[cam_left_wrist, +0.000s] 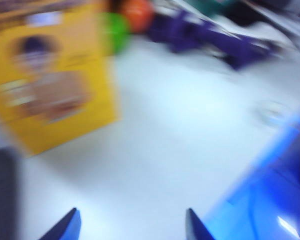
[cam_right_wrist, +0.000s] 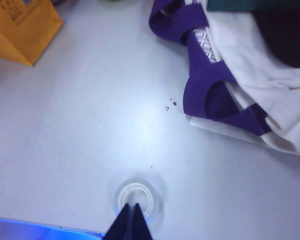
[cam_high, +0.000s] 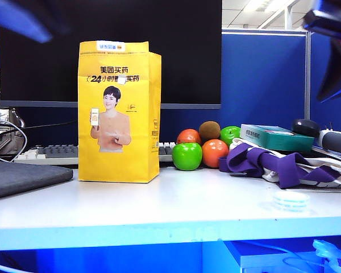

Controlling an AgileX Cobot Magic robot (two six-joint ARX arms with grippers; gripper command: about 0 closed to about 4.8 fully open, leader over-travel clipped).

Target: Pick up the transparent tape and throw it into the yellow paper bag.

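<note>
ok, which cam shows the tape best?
Right wrist view: the tape is sharp, seen from above, just beyond the right gripper. Exterior shows it small and edge-on; left wrist only a faint blur.

On a white table [cam_high: 176, 205], two green apples [cam_high: 187, 156], two orange fruits [cam_high: 214, 152] and a brown kiwi [cam_high: 209, 130] cluster beside purple-and-white cloth [cam_high: 284, 166]. A teal box [cam_high: 275, 137] rests behind the cloth. A keyboard [cam_high: 48, 152] sits below a dark monitor [cam_high: 182, 51].

Clear tape [cam_high: 291, 200] flat on table, yellow bag [cam_high: 119, 112] upright
</note>
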